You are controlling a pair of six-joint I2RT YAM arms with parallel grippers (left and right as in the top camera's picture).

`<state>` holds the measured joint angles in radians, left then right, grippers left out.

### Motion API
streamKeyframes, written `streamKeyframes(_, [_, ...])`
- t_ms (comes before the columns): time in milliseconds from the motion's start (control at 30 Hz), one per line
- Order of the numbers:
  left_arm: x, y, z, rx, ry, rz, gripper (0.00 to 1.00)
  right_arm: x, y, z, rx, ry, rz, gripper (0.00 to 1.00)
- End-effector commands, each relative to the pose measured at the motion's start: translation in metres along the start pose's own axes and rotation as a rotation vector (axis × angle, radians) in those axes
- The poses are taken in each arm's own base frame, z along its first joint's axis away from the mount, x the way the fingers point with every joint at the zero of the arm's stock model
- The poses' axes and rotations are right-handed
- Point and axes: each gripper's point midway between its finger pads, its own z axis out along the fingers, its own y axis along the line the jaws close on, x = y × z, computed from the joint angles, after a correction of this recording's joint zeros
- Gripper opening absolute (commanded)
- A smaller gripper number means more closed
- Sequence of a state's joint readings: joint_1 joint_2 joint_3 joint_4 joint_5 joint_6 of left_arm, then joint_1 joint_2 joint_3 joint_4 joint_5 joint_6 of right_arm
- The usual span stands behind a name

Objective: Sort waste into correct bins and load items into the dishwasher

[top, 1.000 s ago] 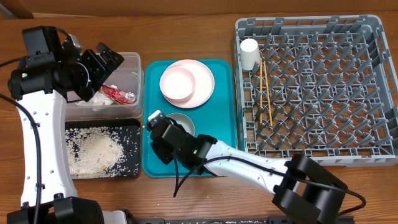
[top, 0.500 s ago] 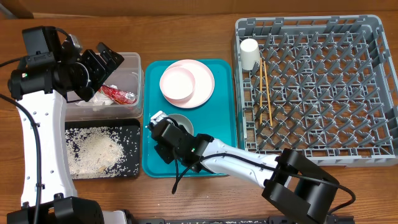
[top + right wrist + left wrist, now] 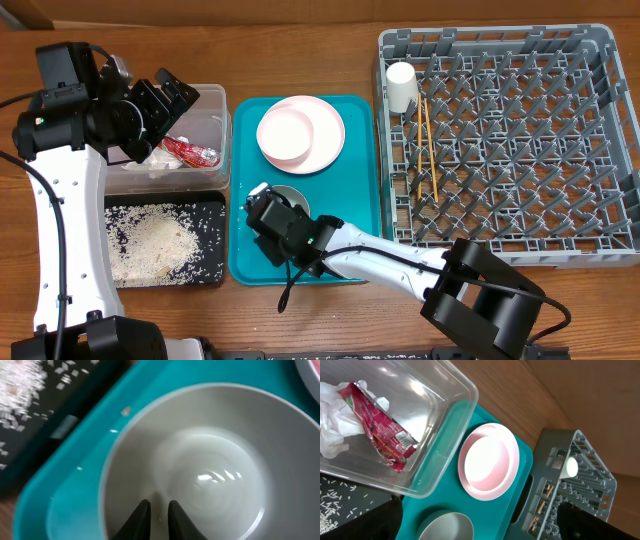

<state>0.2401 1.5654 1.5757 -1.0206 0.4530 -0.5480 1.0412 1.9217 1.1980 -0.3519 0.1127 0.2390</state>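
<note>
Right gripper (image 3: 159,519): down inside the outline of the grey bowl (image 3: 210,475), tips over its near inner wall. Fingers close together, only a thin slit between them. Cannot tell whether any of the wall is pinched; nothing shows in the slit.

Bowl: upright on the teal tray (image 3: 350,230), at its near end, just beside the black tray (image 3: 215,205) with the rice (image 3: 155,240). From overhead, gripper at the bowl's left edge, the rest of the bowl lying to the right of the fingers, toward the rack (image 3: 510,255). Round, so no long axis to line up with. Judged: lift needs a hold on the rim, then a carry rightward across the tray into the rack. Right arm the nearer one for this.

Left gripper (image 3: 172,92): fingers wide apart, holding nothing, above the tub (image 3: 215,110), well apart from the bowl. Wrapper (image 3: 190,152) and napkin (image 3: 332,435) in the tub.

Elsewhere: plate (image 3: 328,135) at the tray's far end with a second small bowl (image 3: 283,135) on it; cup (image 3: 401,85) and chopsticks (image 3: 428,150) in the rack.

Hidden or unclear:
- overhead: left part of the bowl under the right wrist;
- right wrist view: blurred, near rim cut off at the bottom edge, so contact unconfirmed;
- left wrist view: only the bowl's top arc at the bottom edge.
</note>
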Motion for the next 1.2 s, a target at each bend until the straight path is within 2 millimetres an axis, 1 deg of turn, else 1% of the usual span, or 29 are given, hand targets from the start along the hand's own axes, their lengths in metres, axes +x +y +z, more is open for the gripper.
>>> streamKeyframes(0, [-0.003, -0.004, -0.003, 0.012, -0.008, 0.006, 1.00, -0.012, -0.016, -0.010, 0.085, -0.038, 0.071, 0.15])
streamKeyframes(67, [-0.003, -0.004, -0.003, 0.012, -0.008, 0.006, 1.00, -0.010, -0.020, -0.010, 0.107, -0.029, 0.096, 0.14])
streamKeyframes(167, [-0.003, -0.004, -0.003, 0.012, -0.008, 0.006, 1.00, -0.006, -0.039, -0.013, 0.183, -0.027, 0.202, 0.12])
streamKeyframes(367, [-0.003, -0.004, -0.003, 0.012, -0.008, 0.006, 1.00, -0.009, -0.062, -0.023, 0.225, -0.034, 0.309, 0.10])
streamKeyframes(467, [-0.003, -0.004, -0.003, 0.012, -0.008, 0.006, 1.00, -0.012, -0.065, -0.028, 0.225, -0.041, 0.322, 0.10])
streamKeyframes(633, [-0.003, -0.004, -0.003, 0.012, -0.008, 0.006, 1.00, -0.020, -0.062, -0.039, 0.203, -0.065, 0.327, 0.11])
streamKeyframes(700, [-0.003, -0.004, -0.003, 0.012, -0.008, 0.006, 1.00, -0.028, -0.057, -0.049, 0.173, -0.086, 0.330, 0.12])
streamKeyframes(767, [-0.003, -0.004, -0.003, 0.012, -0.008, 0.006, 1.00, -0.039, -0.041, -0.063, 0.079, -0.106, 0.318, 0.12])
streamKeyframes(800, [-0.003, -0.004, -0.003, 0.012, -0.008, 0.006, 1.00, -0.044, -0.034, -0.069, 0.034, -0.117, 0.319, 0.15])
streamKeyframes(833, [-0.003, -0.004, -0.003, 0.012, -0.008, 0.006, 1.00, -0.049, -0.025, -0.075, -0.016, -0.125, 0.312, 0.15])
streamKeyframes(900, [-0.003, -0.004, -0.003, 0.012, -0.008, 0.006, 1.00, -0.053, -0.005, -0.084, -0.123, -0.125, 0.280, 0.16])
streamKeyframes(933, [-0.003, -0.004, -0.003, 0.012, -0.008, 0.006, 1.00, -0.053, 0.002, -0.085, -0.160, -0.118, 0.271, 0.16])
streamKeyframes(967, [-0.003, -0.004, -0.003, 0.012, -0.008, 0.006, 1.00, -0.052, 0.010, -0.086, -0.191, -0.109, 0.254, 0.16])
streamKeyframes(1033, [-0.003, -0.004, -0.003, 0.012, -0.008, 0.006, 1.00, -0.045, 0.018, -0.079, -0.202, -0.084, 0.236, 0.16])
streamKeyframes(1167, [-0.003, -0.004, -0.003, 0.013, -0.008, 0.006, 1.00, -0.027, 0.027, -0.051, -0.170, -0.035, 0.173, 0.18])
